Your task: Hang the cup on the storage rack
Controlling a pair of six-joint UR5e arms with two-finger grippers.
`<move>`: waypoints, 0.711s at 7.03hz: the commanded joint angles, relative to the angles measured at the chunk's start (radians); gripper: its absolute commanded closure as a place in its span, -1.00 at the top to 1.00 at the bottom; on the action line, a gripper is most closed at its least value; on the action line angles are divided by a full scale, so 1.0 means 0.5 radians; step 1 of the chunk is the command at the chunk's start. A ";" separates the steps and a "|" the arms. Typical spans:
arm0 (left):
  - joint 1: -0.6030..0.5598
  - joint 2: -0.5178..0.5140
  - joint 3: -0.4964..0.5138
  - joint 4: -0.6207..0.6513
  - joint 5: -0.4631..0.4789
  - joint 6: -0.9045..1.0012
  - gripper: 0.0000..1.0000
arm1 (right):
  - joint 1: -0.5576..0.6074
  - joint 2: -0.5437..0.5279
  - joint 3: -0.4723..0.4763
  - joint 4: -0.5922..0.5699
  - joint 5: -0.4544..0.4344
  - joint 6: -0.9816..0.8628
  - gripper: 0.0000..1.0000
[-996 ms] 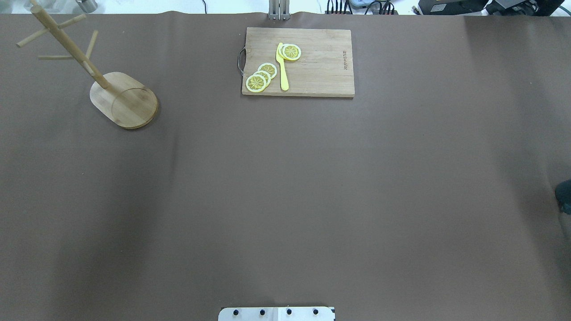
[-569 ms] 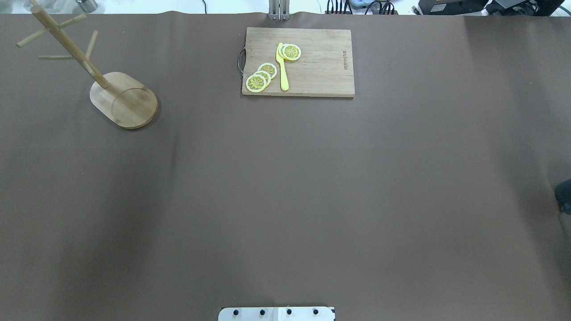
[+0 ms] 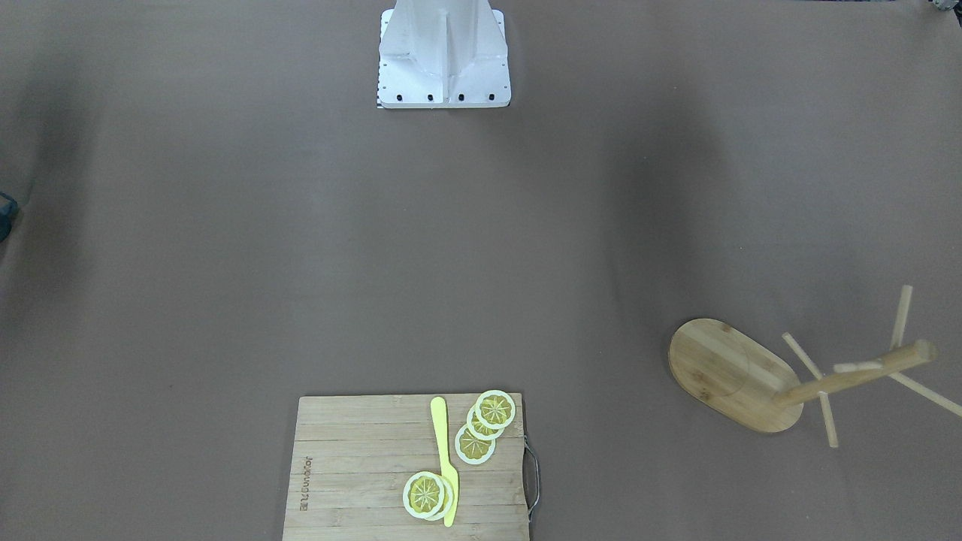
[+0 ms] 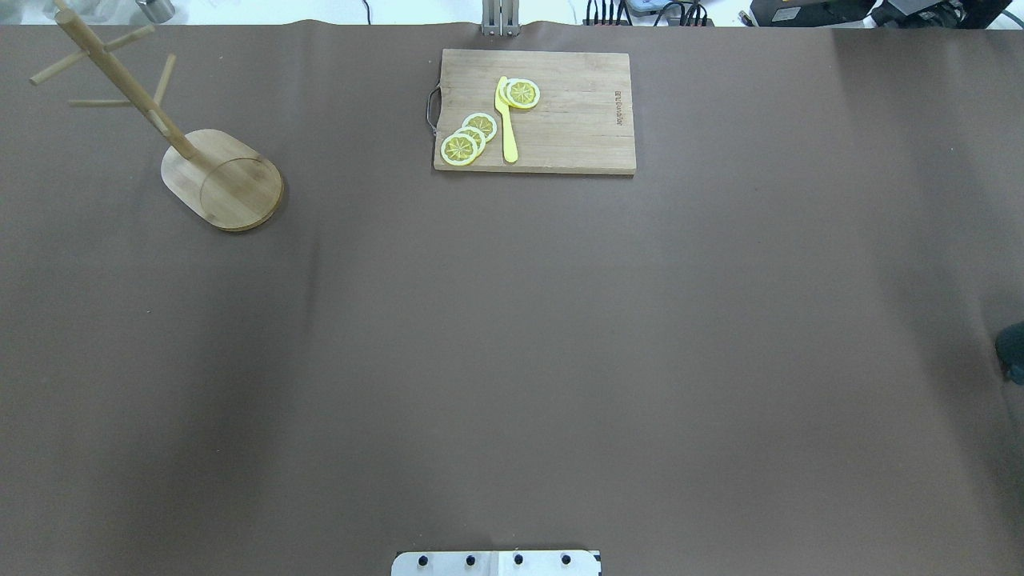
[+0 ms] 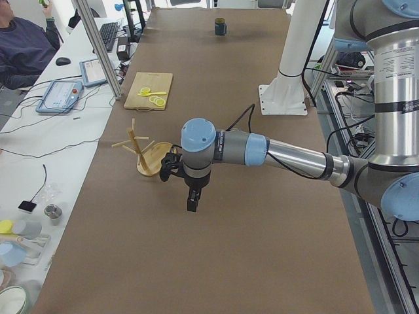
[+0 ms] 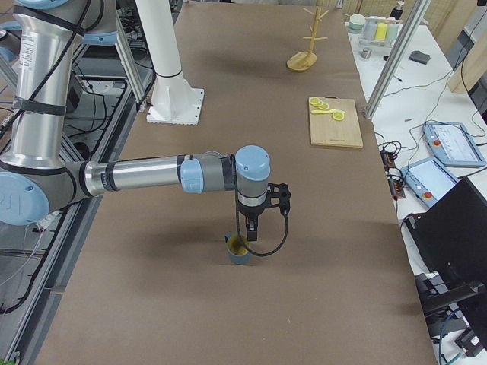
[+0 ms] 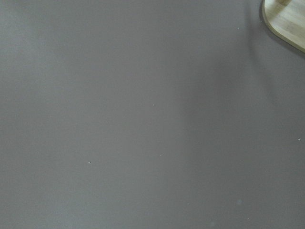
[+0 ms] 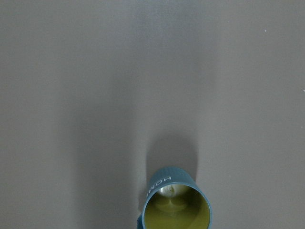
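Note:
The slate-blue cup (image 8: 175,202) stands upright on the brown table at the robot's far right, its olive inside showing. It also shows in the exterior right view (image 6: 240,252) and at the overhead view's right edge (image 4: 1011,353). My right gripper (image 6: 251,230) hangs just above the cup, and I cannot tell whether it is open or shut. The bamboo storage rack (image 4: 222,181) stands at the far left, its pegs bare. My left gripper (image 5: 191,201) hovers over the table near the rack's base (image 5: 149,159), and I cannot tell its state either. No fingers show in the wrist views.
A wooden cutting board (image 4: 576,120) with lemon slices (image 4: 469,138) and a yellow knife (image 4: 506,120) lies at the table's far middle. The robot's white base (image 3: 443,56) is at the near edge. Beside the table are desks with devices and a person (image 5: 19,46).

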 commanded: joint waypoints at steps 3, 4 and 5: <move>-0.001 -0.033 0.017 -0.302 -0.012 -0.012 0.98 | 0.003 0.025 0.013 0.004 -0.010 0.009 1.00; -0.001 -0.024 0.124 -0.614 -0.015 -0.021 0.98 | 0.003 0.028 0.004 0.034 -0.007 0.006 1.00; -0.001 -0.033 0.280 -0.781 -0.024 -0.021 0.98 | 0.003 0.025 0.022 0.044 -0.007 -0.040 1.00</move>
